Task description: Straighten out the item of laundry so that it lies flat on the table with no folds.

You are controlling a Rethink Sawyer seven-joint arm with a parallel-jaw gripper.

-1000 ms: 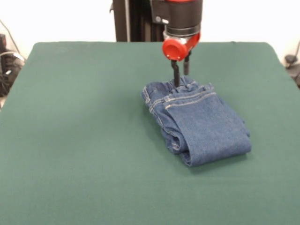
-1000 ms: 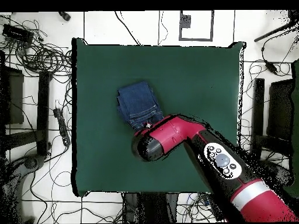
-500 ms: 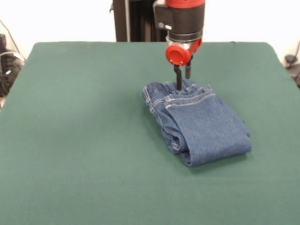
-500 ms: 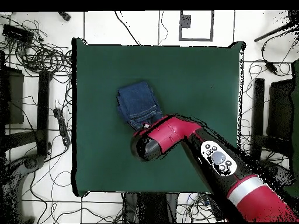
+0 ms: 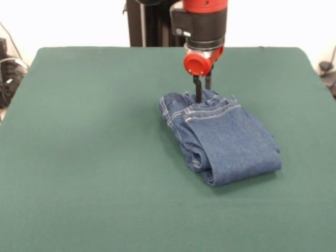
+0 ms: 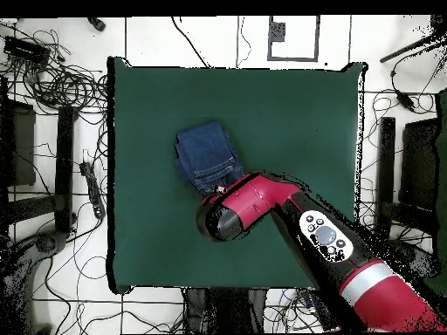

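Note:
The jeans [image 5: 226, 142] lie folded in a thick bundle right of the middle of the green table [image 5: 84, 131]. The gathered waistband faces the robot, and a rolled fold runs along the left side. My gripper [image 5: 202, 94] hangs straight down from the red and black arm, with its tips at the waistband's far edge. Its two thin fingers [image 5: 197, 88] stand almost fully apart and hold nothing I can see. In the overhead view the jeans [image 6: 208, 157] lie left of the table's [image 6: 297, 122] centre. The arm's wrist [image 6: 223, 216] covers their near edge and hides the gripper.
The arm [image 6: 323, 240] reaches across the table's lower right in the overhead view. Cables [image 6: 61, 83] and stands lie on the floor around the table. The black pedestal [image 5: 147, 23] stands behind the far edge.
The gripper has come down slightly at the waistband. The jeans have kept their shape and place.

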